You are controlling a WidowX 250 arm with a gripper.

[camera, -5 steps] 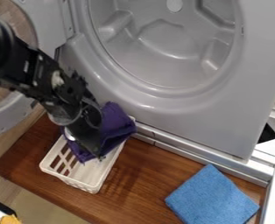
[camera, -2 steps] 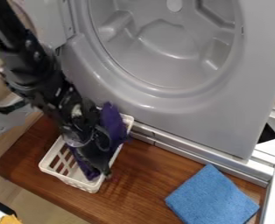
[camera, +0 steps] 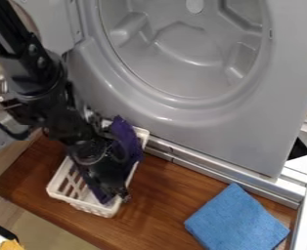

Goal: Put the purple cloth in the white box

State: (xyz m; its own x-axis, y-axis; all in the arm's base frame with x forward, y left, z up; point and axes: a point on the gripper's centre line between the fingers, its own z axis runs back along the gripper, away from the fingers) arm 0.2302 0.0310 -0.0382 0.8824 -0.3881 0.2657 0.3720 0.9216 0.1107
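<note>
Since the earlier frame, the white box (camera: 84, 206) is sliding slightly rightward, near the worktop's (camera: 159, 210) left end. The purple cloth (camera: 124, 134) is lying mostly inside. The gripper (camera: 120, 195) is pressing close; whether it is gripping cannot be told. Probably only release and withdrawal are remaining.

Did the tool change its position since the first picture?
Yes, the tool has moved lower in the view, farther from the gray machine.

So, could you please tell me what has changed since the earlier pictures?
The gripper moved toward the view's bottom, and the lower end of the purple cloth went with it. The white box shifted slightly right. The blue cloth stayed put.
</note>
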